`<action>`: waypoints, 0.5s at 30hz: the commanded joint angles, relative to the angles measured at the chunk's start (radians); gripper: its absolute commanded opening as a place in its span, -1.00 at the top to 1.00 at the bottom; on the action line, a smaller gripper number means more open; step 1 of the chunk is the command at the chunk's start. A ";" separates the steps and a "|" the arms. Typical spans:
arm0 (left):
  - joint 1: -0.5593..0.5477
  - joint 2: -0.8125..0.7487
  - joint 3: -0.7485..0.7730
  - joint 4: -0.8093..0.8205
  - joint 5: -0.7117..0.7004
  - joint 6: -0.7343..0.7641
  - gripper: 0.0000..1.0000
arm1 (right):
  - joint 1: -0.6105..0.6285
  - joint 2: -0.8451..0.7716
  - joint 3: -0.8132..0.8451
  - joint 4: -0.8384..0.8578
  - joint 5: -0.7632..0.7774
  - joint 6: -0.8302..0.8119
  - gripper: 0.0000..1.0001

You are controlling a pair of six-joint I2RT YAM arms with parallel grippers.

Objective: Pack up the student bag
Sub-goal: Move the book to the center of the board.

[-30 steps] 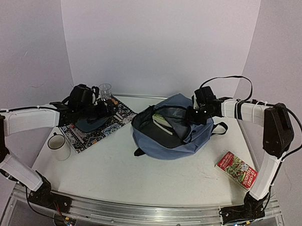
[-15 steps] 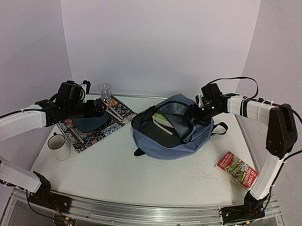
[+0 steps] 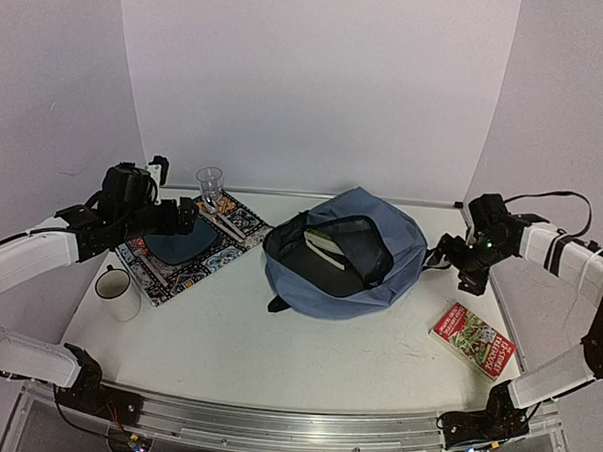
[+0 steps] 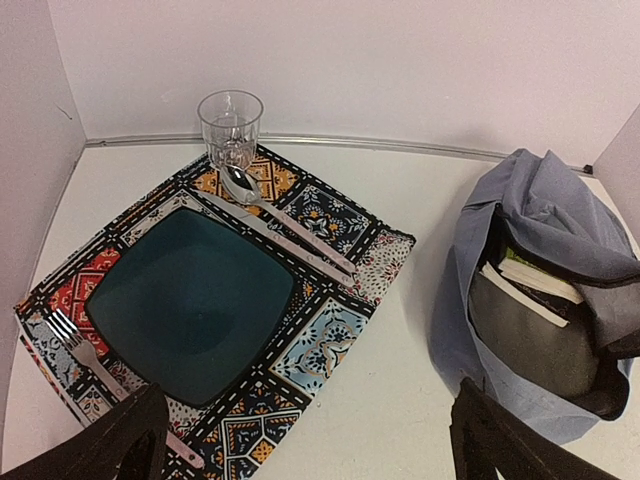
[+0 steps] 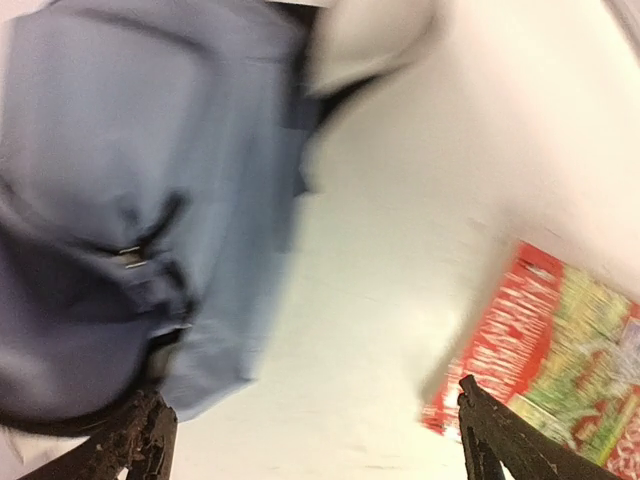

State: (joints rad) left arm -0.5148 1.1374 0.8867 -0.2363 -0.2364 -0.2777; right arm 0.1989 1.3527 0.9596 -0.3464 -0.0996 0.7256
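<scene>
The student bag (image 3: pixel 345 253) is a grey-blue backpack lying in the middle of the table, its mouth open toward the left. Books (image 3: pixel 326 245) stand inside it. A red picture book (image 3: pixel 474 339) lies flat at the right front. My right gripper (image 3: pixel 470 281) is open and empty, between the bag's right side and the red book. The blurred right wrist view shows the bag (image 5: pixel 130 180) at left, the red book (image 5: pixel 560 360) at right and bare table under the right gripper (image 5: pixel 310 410). My left gripper (image 3: pixel 185 217) hangs open over the placemat, well left of the bag (image 4: pixel 540 210).
A patterned placemat (image 4: pixel 345 330) at the back left carries a dark teal square plate (image 4: pixel 190 300), a spoon (image 4: pixel 245 190) and a fork (image 4: pixel 70 335). A clear glass (image 4: pixel 230 125) stands at its far corner. A white mug (image 3: pixel 117 290) sits near the left edge.
My right gripper opened, let go of the bag's flap and swung right toward the red book. The left arm drew back to the left over the placemat.
</scene>
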 commanded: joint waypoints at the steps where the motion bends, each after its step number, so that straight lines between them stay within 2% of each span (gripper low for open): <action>1: -0.010 -0.036 -0.005 0.022 -0.043 0.023 -0.99 | -0.053 0.012 -0.109 -0.124 0.126 0.120 -0.97; 5: -0.021 -0.037 -0.006 0.024 -0.055 0.022 -0.99 | -0.062 0.071 -0.157 -0.130 0.173 0.174 -0.97; 10: -0.028 -0.039 -0.007 0.026 -0.069 0.019 -0.99 | -0.060 0.196 -0.173 -0.117 0.131 0.168 -0.97; 15: -0.030 -0.040 -0.008 0.026 -0.087 0.019 -0.99 | 0.042 0.307 -0.143 -0.096 0.044 0.152 -0.96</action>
State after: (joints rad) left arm -0.5407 1.1248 0.8748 -0.2366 -0.2863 -0.2760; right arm 0.1620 1.5780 0.8165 -0.4169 0.0357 0.8689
